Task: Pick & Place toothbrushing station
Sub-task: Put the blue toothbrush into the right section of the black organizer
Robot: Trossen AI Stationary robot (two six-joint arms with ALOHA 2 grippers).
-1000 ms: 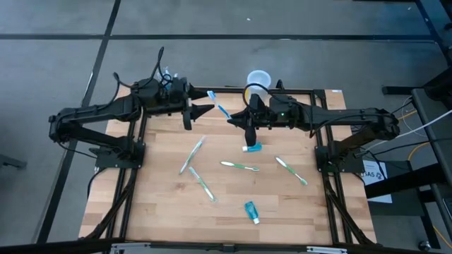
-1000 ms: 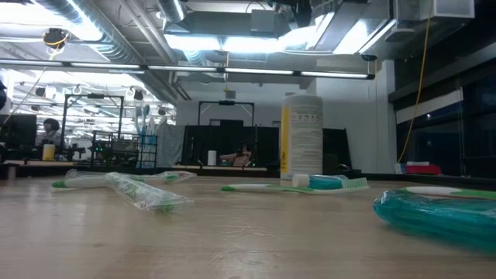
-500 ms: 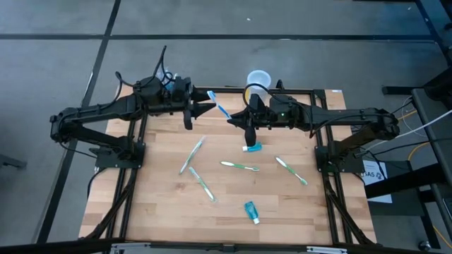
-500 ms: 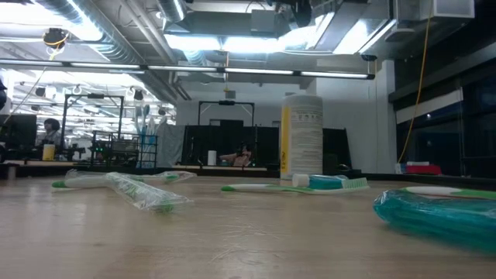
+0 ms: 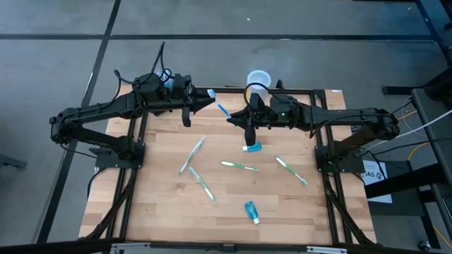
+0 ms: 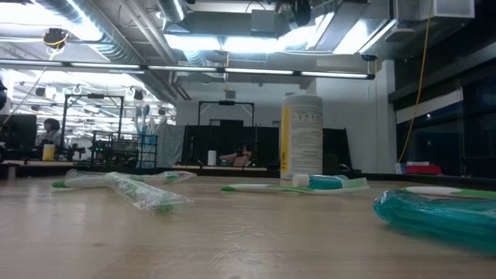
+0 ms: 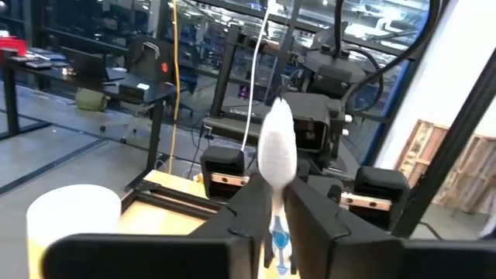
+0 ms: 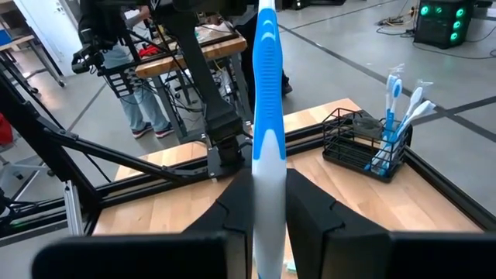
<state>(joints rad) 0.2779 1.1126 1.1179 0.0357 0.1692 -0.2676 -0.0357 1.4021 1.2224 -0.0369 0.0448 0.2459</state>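
Observation:
A blue-and-white toothbrush (image 5: 221,108) hangs in the air over the table's far side, held between both grippers. My left gripper (image 5: 210,101) is shut on its upper, head end and my right gripper (image 5: 233,120) on its handle. The toothbrushing station (image 8: 364,143), a black wire holder with several brushes standing upright in it, sits at the table's far left corner, mostly hidden under my left arm in the high view. A white-and-yellow canister (image 5: 258,79) stands at the far edge behind my right gripper. My left gripper pinches the toothbrush's neck (image 7: 277,198) just below the white head (image 7: 277,147) between its two fingers, which lie across the brush. The head sticks out above the fingers and the brush is clear of the table. My right gripper pinches the toothbrush's handle (image 8: 262,182) between its two fingers, low on the handle. The blue-and-white handle rises out of the fingers toward my left arm, tilted and clear of the table.
Several wrapped green toothbrushes (image 5: 194,154) (image 5: 239,166) (image 5: 291,170) lie spread over the middle of the wooden table. A teal tube (image 5: 252,147) lies below my right gripper, and another (image 5: 251,211) lies near the front edge.
My left gripper, open wide beside the toothbrush a second ago, has shut on its head end. My right gripper and the toothbrush have kept still.

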